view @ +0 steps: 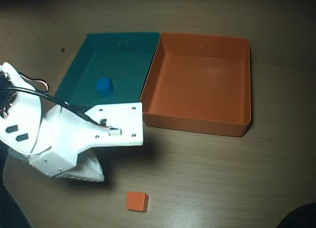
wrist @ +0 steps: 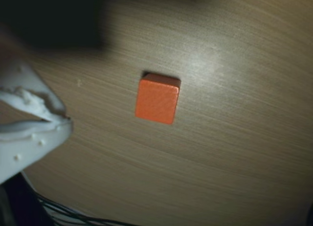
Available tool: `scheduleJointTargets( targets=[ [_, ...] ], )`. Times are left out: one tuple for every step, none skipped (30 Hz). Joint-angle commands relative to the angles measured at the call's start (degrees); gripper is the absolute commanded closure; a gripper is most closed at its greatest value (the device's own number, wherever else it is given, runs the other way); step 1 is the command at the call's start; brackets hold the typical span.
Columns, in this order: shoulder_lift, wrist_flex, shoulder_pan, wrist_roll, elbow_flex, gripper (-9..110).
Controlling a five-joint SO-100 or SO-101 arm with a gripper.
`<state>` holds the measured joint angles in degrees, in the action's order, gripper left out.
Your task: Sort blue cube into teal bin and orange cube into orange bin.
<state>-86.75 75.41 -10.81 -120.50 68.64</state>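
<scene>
Looking down, you see small orange cube [view: 137, 201] alone on wood-grain table [view: 222, 178], nothing blocking. One small blue cube [view: 104, 86] inside teal plastic bin [view: 74, 72]; orange plastic bin [view: 200, 120] empty. White gripper [view: 94, 174] near orange cube; jaws shut.

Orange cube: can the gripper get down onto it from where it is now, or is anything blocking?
Probably yes. The orange cube lies alone on bare table, clear of both bins. In the wrist view it sits just past the white finger, with nothing between. The jaws are shut.
</scene>
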Motion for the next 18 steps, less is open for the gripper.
scheduleJointTargets(
  targets=[
    [0.6, -0.5, -1.8, 0.3, -3.9, 107],
    [1.2, -0.5, -2.0, 0.3, -3.9, 107],
    [1.8, -0.5, -2.2, 0.3, -3.9, 107],
    [2.2, -0.6, -2.3, 0.3, -3.9, 107],
    [2.5, -0.6, -2.4, 0.3, -3.9, 105],
    [2.7, -0.6, -2.4, 0.4, -3.9, 104],
    [2.8, -0.7, -2.5, 0.4, -3.9, 101],
    [2.9, -1.3, -2.7, 0.4, -3.8, 98],
    [3.1, -2.2, -3.3, 0.5, -3.7, 95],
    [3.5, -3.3, -3.6, 1.1, -3.7, 91],
    [4.1, -4.4, -3.9, 2.2, -3.7, 88],
    [4.8, -5.7, -4.0, 3.5, -3.8, 84],
    [5.5, -7.2, -4.0, 5.1, -3.8, 81],
    [6.2, -8.9, -4.0, 6.7, -3.8, 79],
    [7.0, -10.8, -4.0, 8.3, -3.8, 76],
    [7.8, -12.7, -4.1, 9.9, -3.8, 73],
    [8.5, -14.3, -4.3, 11.4, -3.8, 72],
    [9.2, -15.8, -4.4, 12.8, -3.8, 71]
  ],
)
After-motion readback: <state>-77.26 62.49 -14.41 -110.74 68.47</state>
